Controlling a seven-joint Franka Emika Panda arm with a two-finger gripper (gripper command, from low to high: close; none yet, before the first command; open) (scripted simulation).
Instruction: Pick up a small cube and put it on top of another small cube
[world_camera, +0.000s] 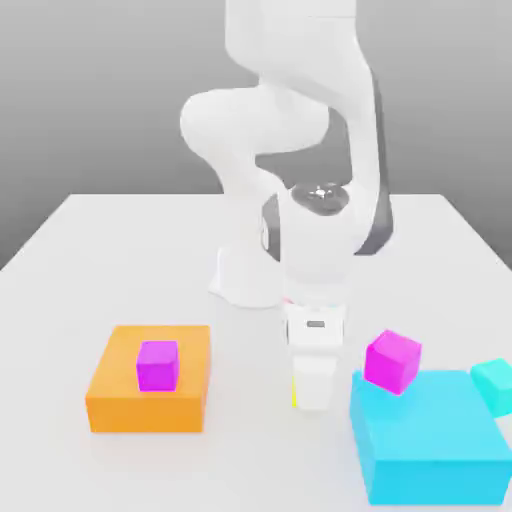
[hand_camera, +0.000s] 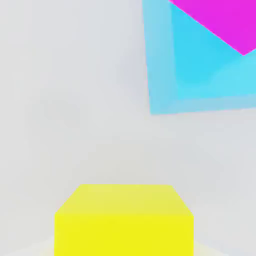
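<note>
Yellow cube (hand_camera: 124, 235) between fingers (world_camera: 315, 385), shut on it, low over surface (world_camera: 250, 465); contact underneath unclear. No long axis; faces look square to grip. Nearest candidate target, magenta cube (world_camera: 393, 361) on cyan block (world_camera: 430, 420): about 2 o'clock from it, exterior view. Likely next: lift, carry that way.

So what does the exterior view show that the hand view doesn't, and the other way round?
Only the exterior view: the robot arm, the orange block and the small cyan cube.
Only the hand view: no extra object, but the yellow cube's broad face, mostly covered outside.
Both: yellow cube, large cyan block, a magenta cube.
</note>
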